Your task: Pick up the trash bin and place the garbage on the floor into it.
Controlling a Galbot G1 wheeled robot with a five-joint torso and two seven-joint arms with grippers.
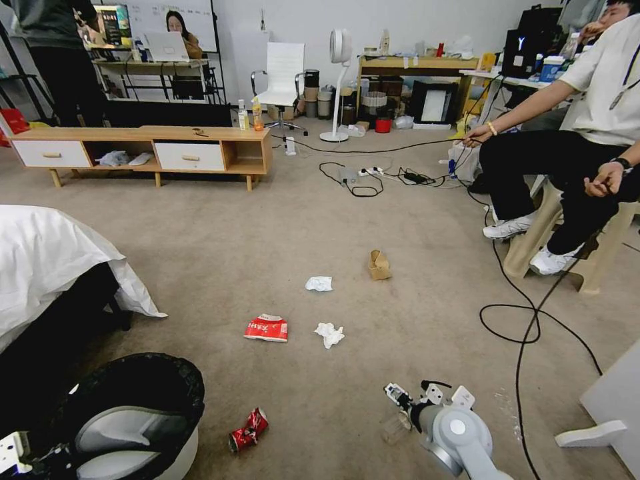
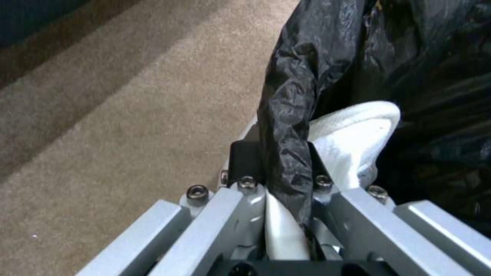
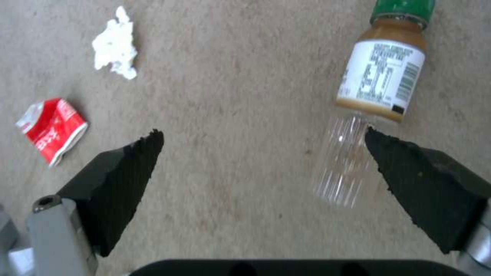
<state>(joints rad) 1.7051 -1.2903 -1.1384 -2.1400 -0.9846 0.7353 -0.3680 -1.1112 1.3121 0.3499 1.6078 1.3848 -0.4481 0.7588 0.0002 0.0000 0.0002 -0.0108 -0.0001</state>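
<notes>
The black-lined trash bin (image 1: 143, 417) is gripped at its rim by the left gripper (image 2: 286, 172), low on the robot's left, while the right gripper (image 3: 263, 165) is held wide open over the carpet (image 1: 267, 220) beside a green-capped bottle (image 3: 376, 96).

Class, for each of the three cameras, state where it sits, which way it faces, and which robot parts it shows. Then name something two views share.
Head view: high on the robot, facing forward and down at the floor, showing the right gripper.
Left wrist view: on the left arm, facing the trash bin; left gripper clamps its rim.
Right wrist view: on the right arm, facing the floor; open fingers near the green-capped bottle.
Shared: the red-white carton.
</notes>
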